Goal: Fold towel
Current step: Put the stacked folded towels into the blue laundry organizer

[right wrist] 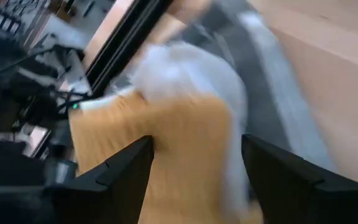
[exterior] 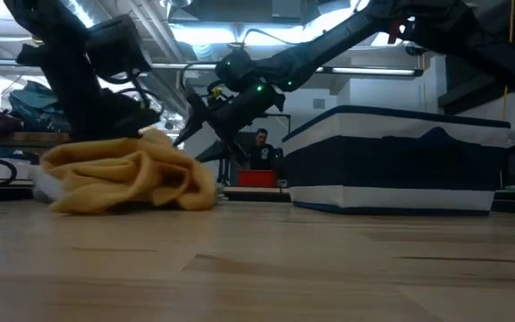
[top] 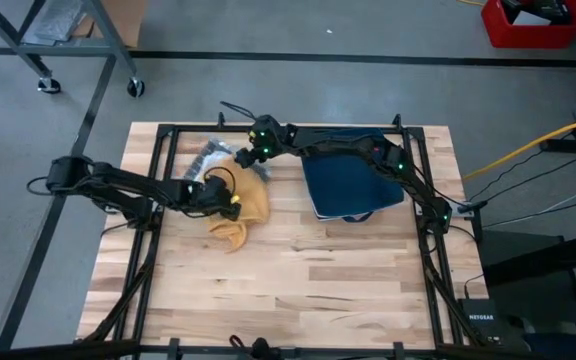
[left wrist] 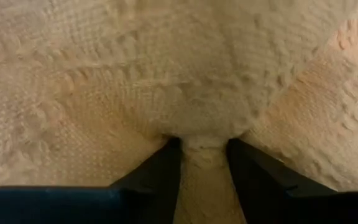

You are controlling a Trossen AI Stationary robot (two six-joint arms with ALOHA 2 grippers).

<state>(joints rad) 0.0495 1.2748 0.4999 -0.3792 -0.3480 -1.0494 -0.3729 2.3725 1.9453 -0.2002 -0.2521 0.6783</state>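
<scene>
A yellow towel (top: pixel 243 208) lies crumpled in a heap on the wooden table, left of its middle; in the low view the towel (exterior: pixel 128 179) rests on the tabletop. My left gripper (top: pixel 230 203) reaches in from the table's left and is shut on the towel, which fills the left wrist view. My right gripper (top: pixel 242 158) comes across from the right and hangs open just above the heap's far edge (exterior: pixel 186 130). In its wrist view, the right gripper (right wrist: pixel 197 146) has its fingers wide apart with yellow cloth ahead of them. My left gripper (left wrist: pixel 202 144) pinches a raised pucker of the towel (left wrist: pixel 202 132) between its two fingers. The cloth gathers in creases toward the fingertips. The fingers slant down from the table's left. The rest of the towel lies slack in a heap on the table.
A fabric box with a dark blue top and blue-and-white striped sides sits right of the towel, under the right arm, and shows in the low view (exterior: pixel 401 161). A grey crumpled bag (top: pixel 208 155) lies at the far edge beside the towel. Bare wood (top: pixel 308 270) spreads toward the near edge.
</scene>
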